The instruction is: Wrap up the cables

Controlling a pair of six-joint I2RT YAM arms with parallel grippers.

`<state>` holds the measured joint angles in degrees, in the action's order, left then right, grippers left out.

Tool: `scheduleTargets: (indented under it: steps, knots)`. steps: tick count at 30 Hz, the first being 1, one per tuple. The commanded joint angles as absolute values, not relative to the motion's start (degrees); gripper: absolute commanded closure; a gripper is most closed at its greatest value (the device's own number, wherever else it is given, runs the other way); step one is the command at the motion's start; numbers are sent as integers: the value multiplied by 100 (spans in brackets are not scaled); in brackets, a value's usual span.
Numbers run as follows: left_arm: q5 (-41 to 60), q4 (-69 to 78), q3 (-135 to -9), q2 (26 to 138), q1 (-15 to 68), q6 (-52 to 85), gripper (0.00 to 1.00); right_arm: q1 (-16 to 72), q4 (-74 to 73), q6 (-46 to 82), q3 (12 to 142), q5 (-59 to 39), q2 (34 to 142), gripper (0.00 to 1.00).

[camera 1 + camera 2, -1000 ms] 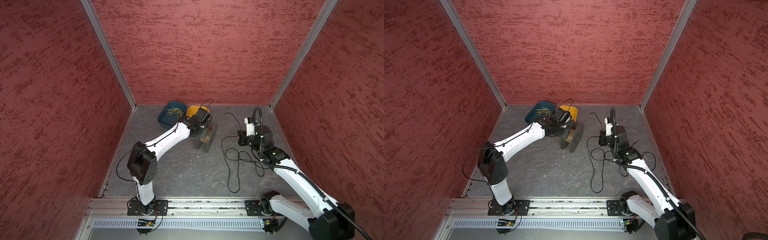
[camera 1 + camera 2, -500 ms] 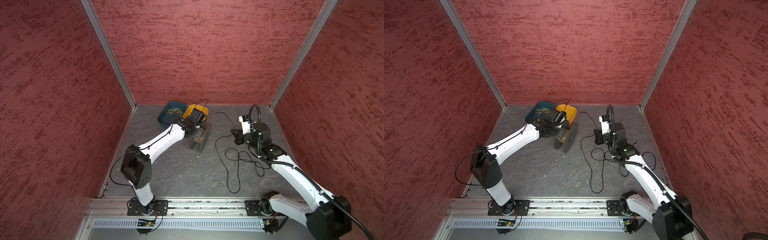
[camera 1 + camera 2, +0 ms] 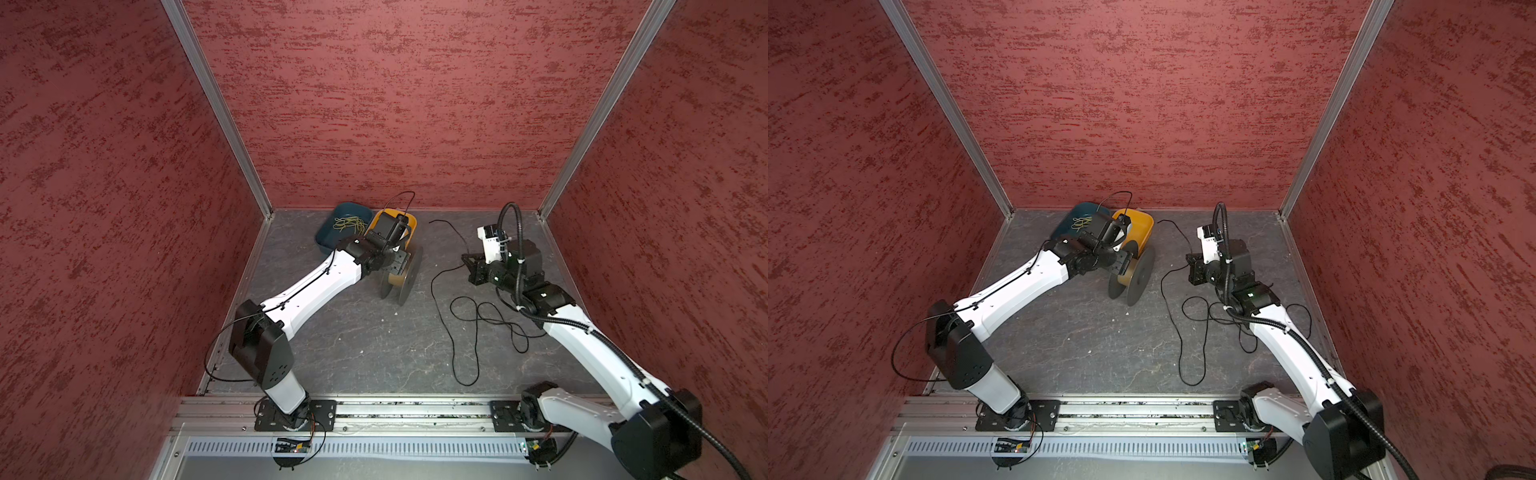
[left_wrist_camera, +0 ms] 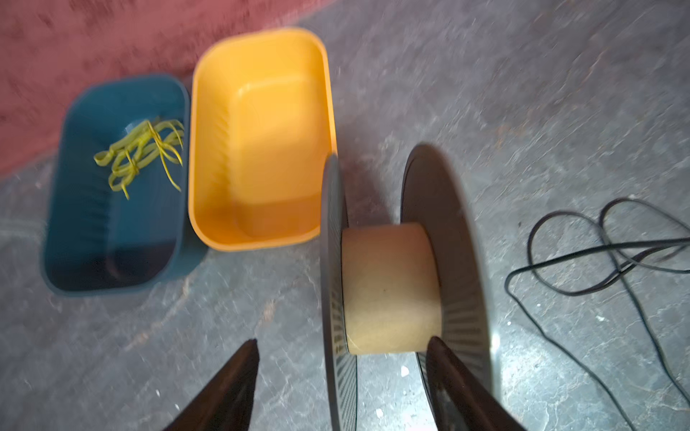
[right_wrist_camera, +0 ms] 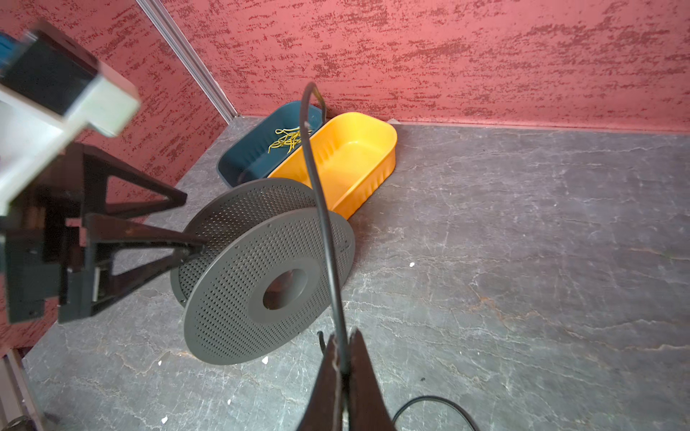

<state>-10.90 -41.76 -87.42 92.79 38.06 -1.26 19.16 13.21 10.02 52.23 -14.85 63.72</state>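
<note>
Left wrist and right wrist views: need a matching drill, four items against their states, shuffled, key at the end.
Items
1. blue bin
2. yellow bin
3. spool
4. cable

States
a. pinched in the shut right gripper
b. nothing visible inside
c. holds yellow-green strands
d. standing on its flange edges, core bare

Pairs: 1-c, 2-b, 3-d, 4-a

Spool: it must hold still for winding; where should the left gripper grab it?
Probably the thin flange nearest the yellow bin, from above, one jaw in the gap beside the core: the spool stands on its rims, leaving that edge exposed.
</note>
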Motion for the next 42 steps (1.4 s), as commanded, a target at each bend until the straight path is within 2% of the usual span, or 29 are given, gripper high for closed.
scheduleTargets:
  steps: [1, 6, 10, 22, 25, 34, 39, 42]
  knots:
    - [-744, -3080, -8627, 8875, 3855, -880, 29, 1898, 1807, 848, 5599, -1751, 6376, 100]
    - [-332, -1940, -8210, 8653, 3891, -1711, 29, 1898, 2595, 861, 6192, -1851, 6515, 100]
    - [-25, -1410, -8116, 8747, 3902, -2230, 26, 1903, 2980, 878, 6525, -1890, 6502, 100]
    - [557, 29, -8021, 9318, 4103, -3502, 28, 1900, 3916, 696, 7179, -1928, 6692, 100]
    - [657, 340, -8048, 9478, 4182, -3708, 33, 1903, 3986, 636, 7292, -1947, 6771, 100]
    - [757, 260, -8628, 10072, 4298, -3928, 37, 1896, 4131, 443, 7530, -2109, 7092, 100]
    - [677, 175, -8899, 10283, 4306, -3912, 47, 1894, 4139, 343, 7552, -1982, 7094, 100]
    - [595, 161, -8888, 10262, 4341, -3927, 58, 1898, 4083, 344, 7517, -1780, 7088, 100]
